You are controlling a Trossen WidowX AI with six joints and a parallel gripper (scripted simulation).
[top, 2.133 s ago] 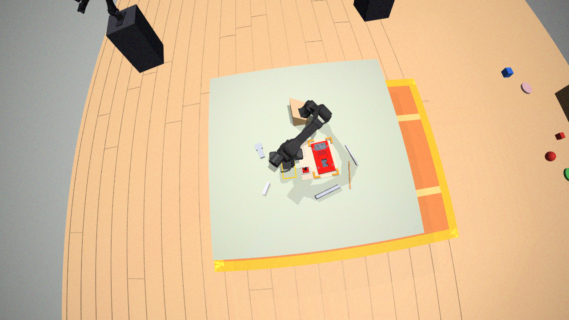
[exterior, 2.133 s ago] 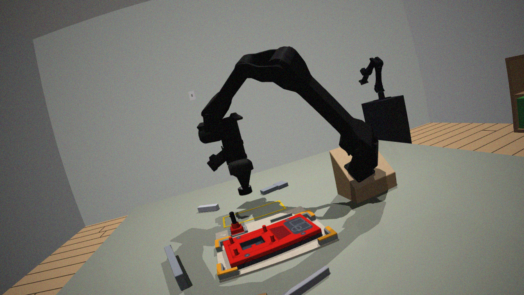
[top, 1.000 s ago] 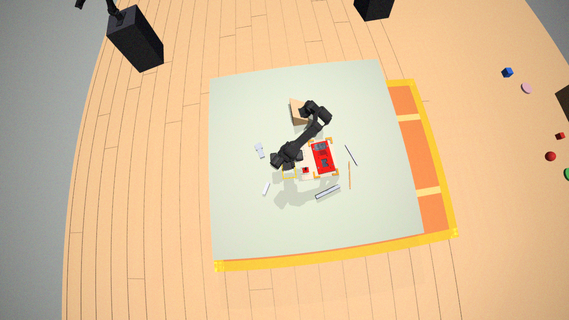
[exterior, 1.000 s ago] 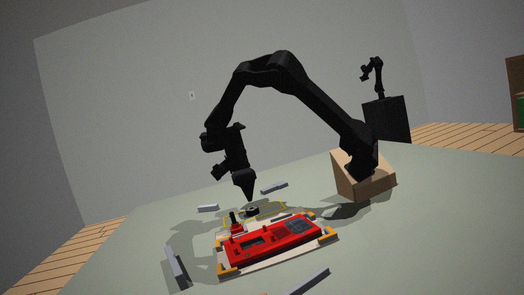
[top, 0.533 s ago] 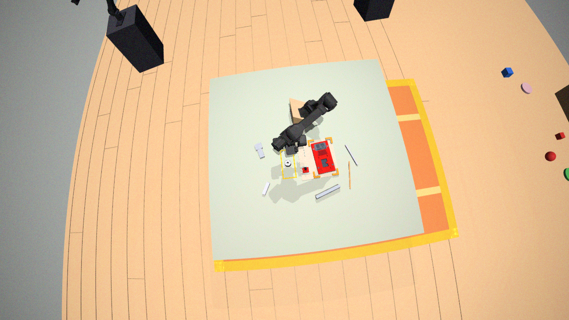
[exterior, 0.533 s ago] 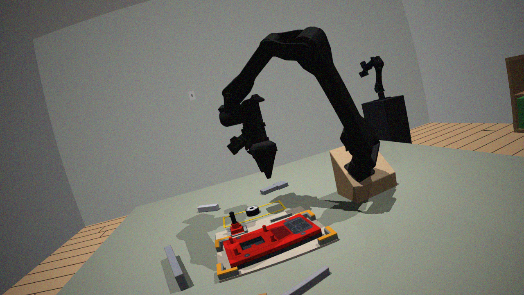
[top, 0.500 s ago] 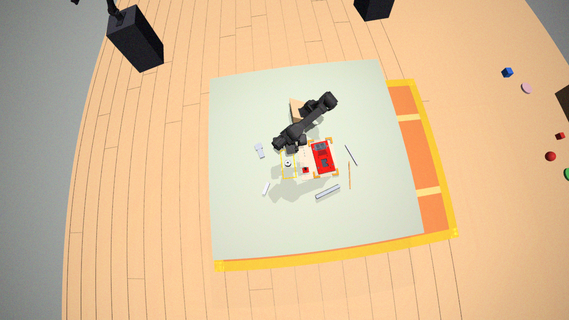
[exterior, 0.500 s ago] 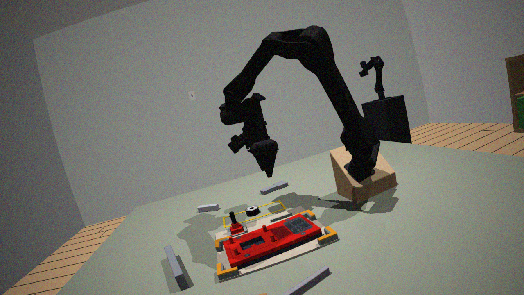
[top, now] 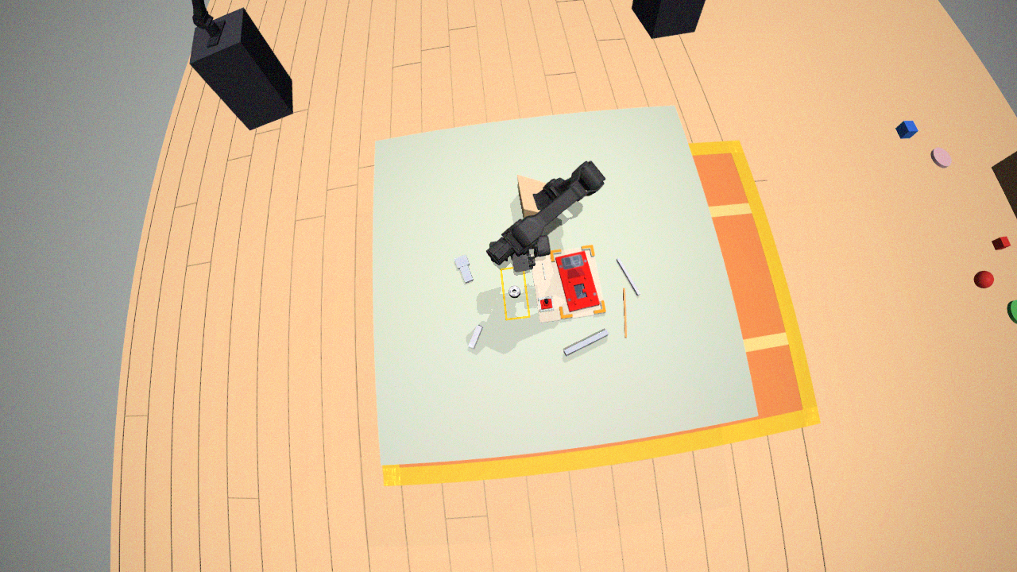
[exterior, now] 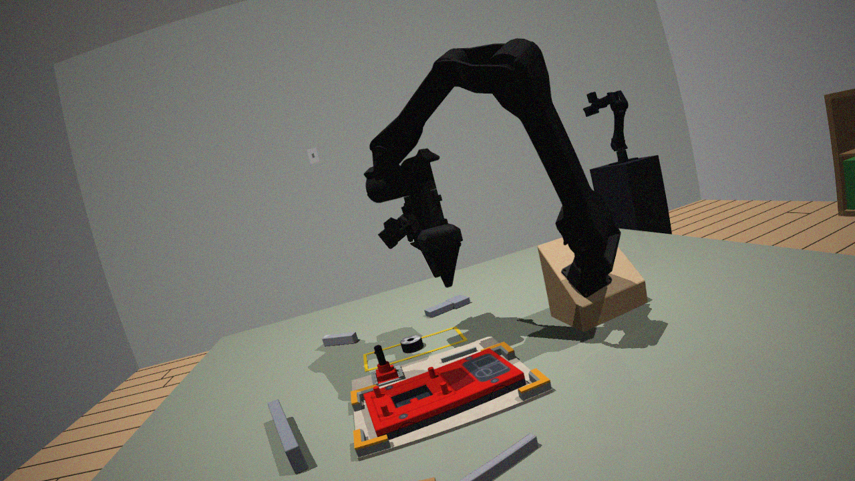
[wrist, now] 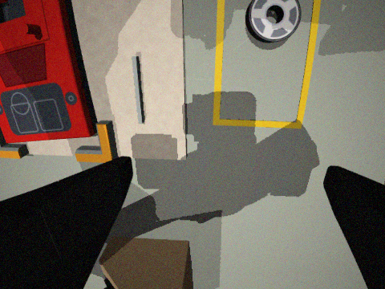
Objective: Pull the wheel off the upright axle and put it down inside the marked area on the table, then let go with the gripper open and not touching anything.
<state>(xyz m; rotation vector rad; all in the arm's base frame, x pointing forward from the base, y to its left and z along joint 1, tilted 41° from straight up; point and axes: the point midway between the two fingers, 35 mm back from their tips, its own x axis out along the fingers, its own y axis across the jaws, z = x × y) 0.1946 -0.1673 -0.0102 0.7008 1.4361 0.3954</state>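
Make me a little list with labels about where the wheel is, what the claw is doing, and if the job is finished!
wheel: lying flat on the table, inside the yellow marked area; point
axle: upright black post on its red mount, bare, no wheel on it
claw: wide open, holding nothing, raised well above the table and touching nothing
claw fingers: apart at both sides of the wrist view
red board: beside the marked area, untouched
job: looks finished, judging by wheel in the area and claw free

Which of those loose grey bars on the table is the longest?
The grey bar lying just past the red board's far end; the two grey blocks beside the yellow outline are stubbier.
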